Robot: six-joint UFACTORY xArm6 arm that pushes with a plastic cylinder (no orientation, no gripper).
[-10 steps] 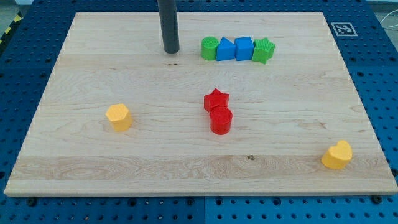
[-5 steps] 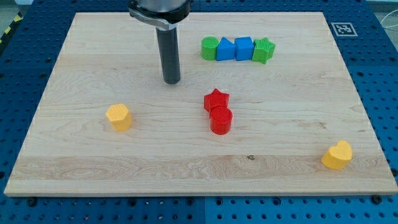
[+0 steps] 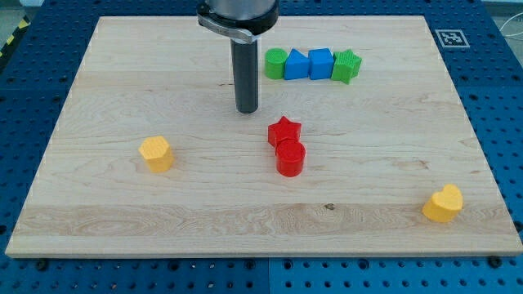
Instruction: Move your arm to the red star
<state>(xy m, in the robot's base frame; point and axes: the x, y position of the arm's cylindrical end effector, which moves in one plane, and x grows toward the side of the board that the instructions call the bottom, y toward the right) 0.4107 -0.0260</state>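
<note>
The red star (image 3: 284,131) lies near the middle of the wooden board (image 3: 98,212), a little toward the view's right of centre. Touching it on the side toward the view's bottom is a red cylinder (image 3: 290,158), so the two red blocks form a short pair running top to bottom. The arm's dark rod comes down from the view's top, and my tip (image 3: 248,110) rests on the board near the red star, toward the view's upper left of it, with a strip of bare wood between the two; they are apart, not touching. The arm carries no jaws at all, only this straight rod, so there is nothing spread or pinching to tell of. Farther toward the view's top, to the right of the rod, four blocks stand in a tight row: a green cylinder (image 3: 275,63), a blue triangular block (image 3: 296,64), a blue cube (image 3: 320,63) and a green star (image 3: 346,66), each touching its neighbour. A yellow hexagonal block (image 3: 155,153) sits well apart at the view's left, about level with the red cylinder. A yellow heart-shaped block (image 3: 444,203) lies near the board's lower right corner. The board rests on a blue perforated table (image 3: 498,98), and a black-and-white marker tag (image 3: 451,37) sits at the board's upper right corner.
</note>
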